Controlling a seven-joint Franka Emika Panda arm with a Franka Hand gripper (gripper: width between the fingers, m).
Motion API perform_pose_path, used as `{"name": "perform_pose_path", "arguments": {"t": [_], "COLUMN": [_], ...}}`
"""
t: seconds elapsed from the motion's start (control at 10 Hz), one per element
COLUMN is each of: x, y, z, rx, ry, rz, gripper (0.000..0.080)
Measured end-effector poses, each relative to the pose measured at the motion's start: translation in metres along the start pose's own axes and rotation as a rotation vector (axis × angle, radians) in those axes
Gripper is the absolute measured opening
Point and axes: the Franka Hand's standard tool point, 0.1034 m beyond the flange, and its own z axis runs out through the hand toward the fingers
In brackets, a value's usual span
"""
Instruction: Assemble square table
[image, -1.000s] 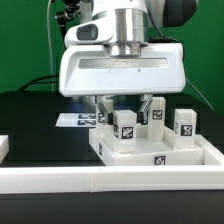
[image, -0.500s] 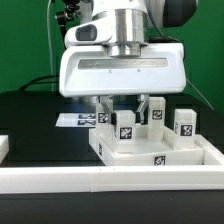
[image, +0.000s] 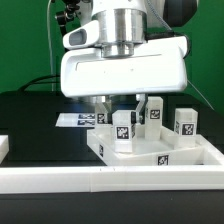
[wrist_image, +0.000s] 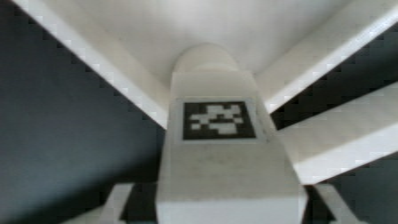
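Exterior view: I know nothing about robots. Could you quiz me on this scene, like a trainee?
1. True or false: the fingers are shut on a white leg that stands on the tabletop.
2. Where is the marker board? A) on the tabletop B) flat on the black table, toward the exterior view's left C) between the fingers
3. Fill in: the gripped leg stands ____, not tilted.

Key: 1 true; 2 B; 3 upright.
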Motion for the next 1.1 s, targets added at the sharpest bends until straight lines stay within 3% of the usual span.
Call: {"name": "perform_pose_path", "arguments": {"t": [0.5, 1.1], "x": [0.001, -0.0013], "y": [0.0014, 0.0003], "z": [-0.0019, -0.0026], "rx": [-0.002, 0.004], "ry": [0.008, 0.002], "rz": [0.439, 0.777], "gripper": [0.0294, 0.0298]}}
